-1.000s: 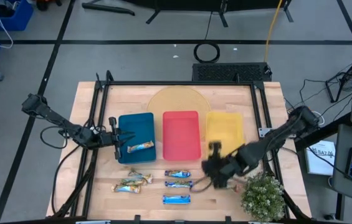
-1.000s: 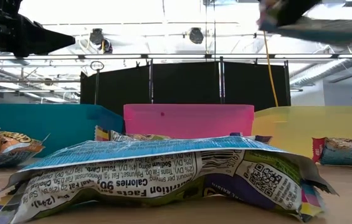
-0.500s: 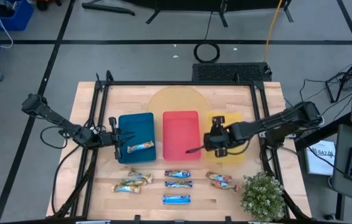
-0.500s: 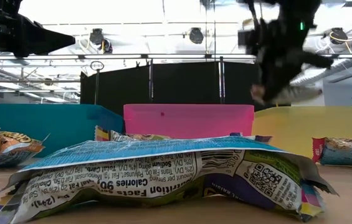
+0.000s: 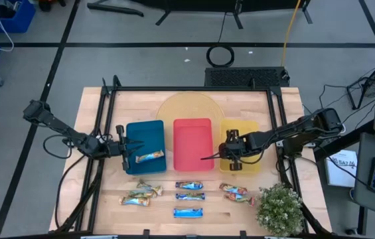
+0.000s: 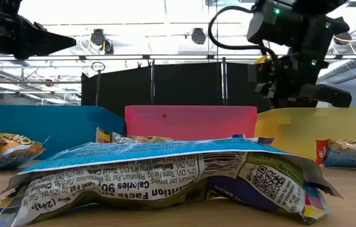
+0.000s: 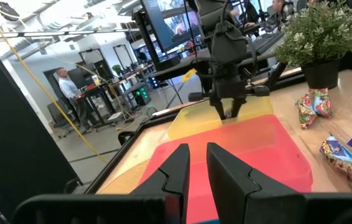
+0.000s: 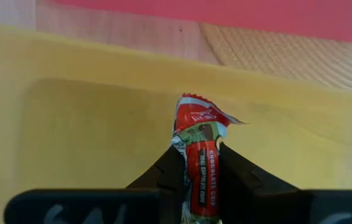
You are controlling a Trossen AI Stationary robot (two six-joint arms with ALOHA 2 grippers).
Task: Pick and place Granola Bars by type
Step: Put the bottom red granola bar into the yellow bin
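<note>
Right gripper (image 5: 230,154) over the yellow tray (image 5: 248,136), low above its left part, fingers clamped on a red-orange-silver bar (image 8: 202,165). In the right wrist view, bar held upright between the two dark fingers (image 8: 166,171), crimped red end sticking out past the tips, yellow tray floor just beyond it. Same gripper (image 6: 289,85) hanging above the yellow tray wall (image 6: 291,129) in the low view.

Left gripper (image 5: 122,150) at the left edge of the blue tray (image 5: 145,135), above the tray's near left part. Fingers (image 7: 176,171) close together in the left wrist view, a narrow gap between them, nothing held.

One tan-gold bar (image 5: 149,157) lying inside the blue tray near its near right corner. Red tray (image 5: 193,142) between the blue and yellow trays.

On the table (image 5: 287,113) near the trays, in front of them: three tan-gold bars at the left, bunched together. Three blue-white bars in the middle, stacked front to back: far one (image 5: 190,186), middle one (image 5: 190,196), near one (image 5: 187,212). Two red-orange-silver bars at the right, touching or nearly so (image 5: 235,192), just left of a small potted plant (image 5: 280,209).

In the low view, a blue-white bar (image 6: 165,173) filling the foreground, nutrition print facing the camera, upside down.
</note>
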